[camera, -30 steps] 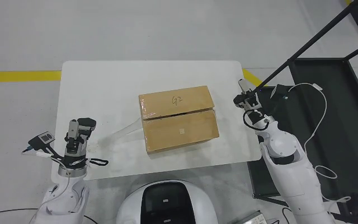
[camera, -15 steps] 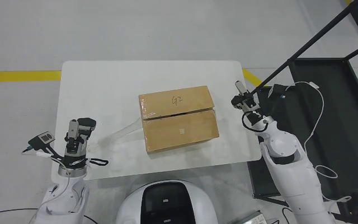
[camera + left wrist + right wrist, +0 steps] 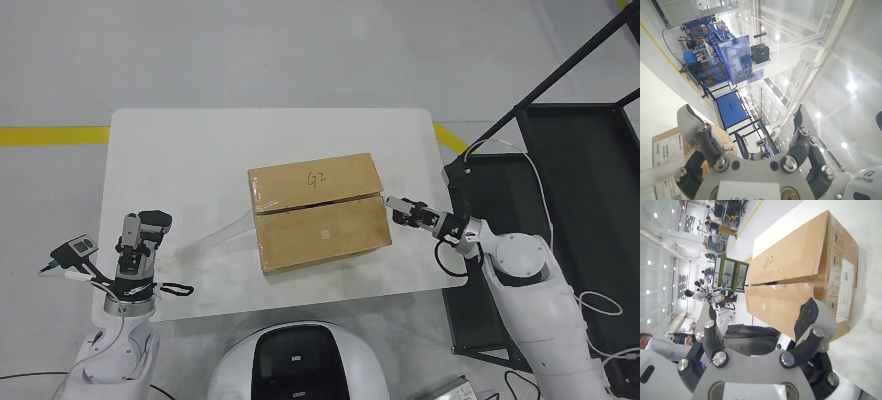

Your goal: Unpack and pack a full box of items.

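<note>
Right arm bent at the elbow, forearm stretched inward across the robot's front. The right gripper (image 3: 396, 206) lies roughly level and points toward the robot's left. Its jaws appear parted, though one finger is hard to make out in the wrist view. Left arm tucked close to the body, with the left gripper (image 3: 143, 226) tipped upward and jaws spread wide.

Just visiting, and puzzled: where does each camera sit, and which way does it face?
Top view: overhead, looking down on table, box, left gripper, right gripper.
Left wrist view: on that wrist, aimed up at the ceiling; own fingers show.
Right wrist view: on that wrist, aimed at the box; own fingers show.
All three share the box.
</note>
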Tool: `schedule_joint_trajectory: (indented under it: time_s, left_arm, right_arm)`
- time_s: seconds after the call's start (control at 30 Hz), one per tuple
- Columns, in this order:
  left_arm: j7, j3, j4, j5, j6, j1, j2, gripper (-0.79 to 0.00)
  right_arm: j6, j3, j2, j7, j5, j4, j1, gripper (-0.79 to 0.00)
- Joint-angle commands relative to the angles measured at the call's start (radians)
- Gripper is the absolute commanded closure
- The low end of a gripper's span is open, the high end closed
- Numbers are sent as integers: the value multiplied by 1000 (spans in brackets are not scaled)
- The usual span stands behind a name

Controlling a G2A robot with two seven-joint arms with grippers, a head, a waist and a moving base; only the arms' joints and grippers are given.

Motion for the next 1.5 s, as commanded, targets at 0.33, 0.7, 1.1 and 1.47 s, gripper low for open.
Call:
schedule_joint_trajectory:
  time_s: [0.33,0.7,1.1,1.47]
  left_arm:
    - [0,0,0,0,0,0,0,-785]
    - [0,0,0,0,0,0,0,-785]
    - [0,0,0,0,0,0,0,-785]
    - [0,0,0,0,0,0,0,-785]
  right_arm:
    - [-19,2,3,23,-6,10,7,-785]
    - [-16,-10,2,0,-22,9,13,-785]
    - [-90,-92,-1,-40,-114,153,146,-785]
    - [-145,-165,-6,-26,-124,249,219,-785]
